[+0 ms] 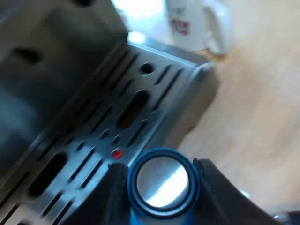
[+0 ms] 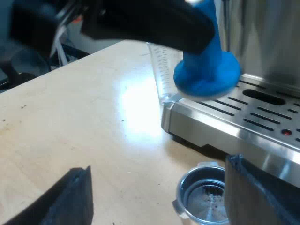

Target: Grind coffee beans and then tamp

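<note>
My left gripper is shut on a blue tamper, whose shiny round face points at the camera. It hangs just above the slotted metal drip tray of the espresso machine. In the right wrist view the same blue tamper hovers over the tray's corner, held by the left gripper. My right gripper is open, its fingers wide apart. The metal holder's basket, with a little coffee in it, sits close to one finger below the tray's front. Its handle is hidden.
A white mug stands on the wooden table beyond the tray's far corner. A measuring glass stands behind the tamper beside the machine. A small red dot marks the tray. Bare tabletop spreads out from the machine.
</note>
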Controlling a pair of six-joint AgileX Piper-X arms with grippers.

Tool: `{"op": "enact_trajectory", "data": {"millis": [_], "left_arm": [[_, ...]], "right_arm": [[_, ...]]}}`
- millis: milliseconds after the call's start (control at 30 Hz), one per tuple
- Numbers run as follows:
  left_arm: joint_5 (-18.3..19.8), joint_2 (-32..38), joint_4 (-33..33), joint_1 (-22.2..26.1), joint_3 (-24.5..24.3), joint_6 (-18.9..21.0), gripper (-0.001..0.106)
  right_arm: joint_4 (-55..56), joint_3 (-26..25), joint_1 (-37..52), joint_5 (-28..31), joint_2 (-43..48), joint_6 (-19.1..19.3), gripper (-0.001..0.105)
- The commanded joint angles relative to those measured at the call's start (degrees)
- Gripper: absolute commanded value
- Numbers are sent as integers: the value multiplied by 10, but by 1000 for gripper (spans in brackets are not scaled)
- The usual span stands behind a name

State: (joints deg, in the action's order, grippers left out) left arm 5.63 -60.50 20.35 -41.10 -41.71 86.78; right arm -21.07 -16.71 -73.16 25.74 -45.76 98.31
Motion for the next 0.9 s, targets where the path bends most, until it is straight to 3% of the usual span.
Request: {"op": "enact_trajectory", "data": {"millis": [33,233,400,533,767,900], "left_arm": [[-9,9,29,33,-5,4,1],[-6,9,99,81,-4,4,1],[0,9,90,115,19,4,1],[38,9,88,150,50,4,1],[101,9,1,197,130,4,1],[101,11,-60,198,168,4,1]], "right_arm": [[-8,-6,-5,4,4,10,62],[-6,-6,-5,11,4,10,62],[-6,-6,-5,11,4,10,62],[-6,-6,-5,11,4,10,62],[16,-6,-5,11,4,9,62],[33,-6,-5,11,4,9,62]]}}
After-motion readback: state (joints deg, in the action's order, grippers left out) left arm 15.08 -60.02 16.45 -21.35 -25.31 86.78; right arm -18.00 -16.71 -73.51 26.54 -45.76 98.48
